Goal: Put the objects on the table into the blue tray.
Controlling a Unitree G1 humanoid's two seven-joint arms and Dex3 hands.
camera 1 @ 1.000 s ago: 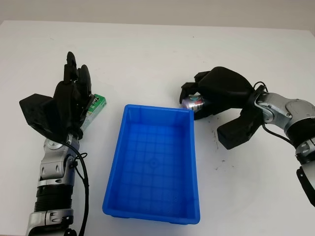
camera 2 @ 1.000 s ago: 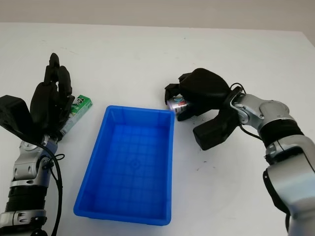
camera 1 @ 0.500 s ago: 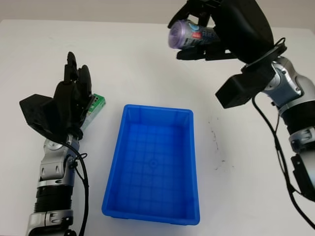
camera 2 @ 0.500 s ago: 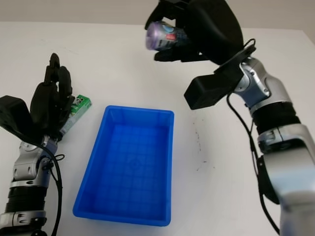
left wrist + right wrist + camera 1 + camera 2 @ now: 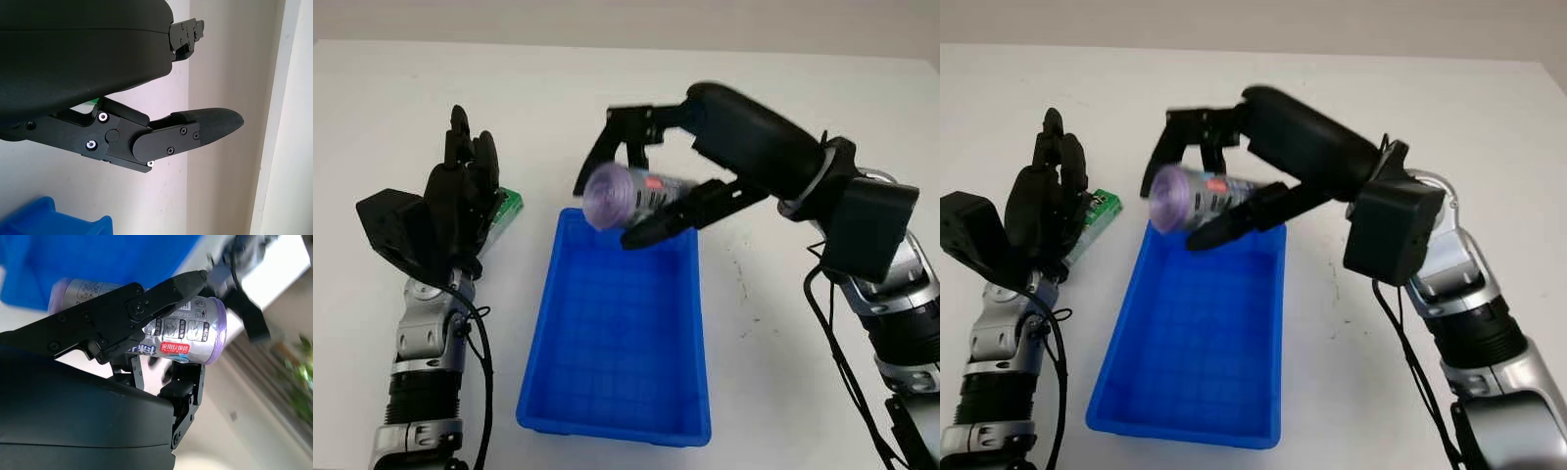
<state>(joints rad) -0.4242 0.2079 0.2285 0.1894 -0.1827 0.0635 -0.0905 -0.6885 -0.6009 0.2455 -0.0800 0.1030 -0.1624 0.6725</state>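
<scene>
Purple can (image 5: 625,197) up in the air, tipped on its side, right above the far end of the blue tray (image 5: 619,398). Pinched between the curled fingers (image 5: 680,212) of the right hand (image 5: 724,147), reaching in over the tray's far rim. Green packet (image 5: 505,208) flat on the white table (image 5: 607,88), just off the tray's far-left corner. Left hand (image 5: 460,201) open, level, standing over that packet, holding nothing.
</scene>
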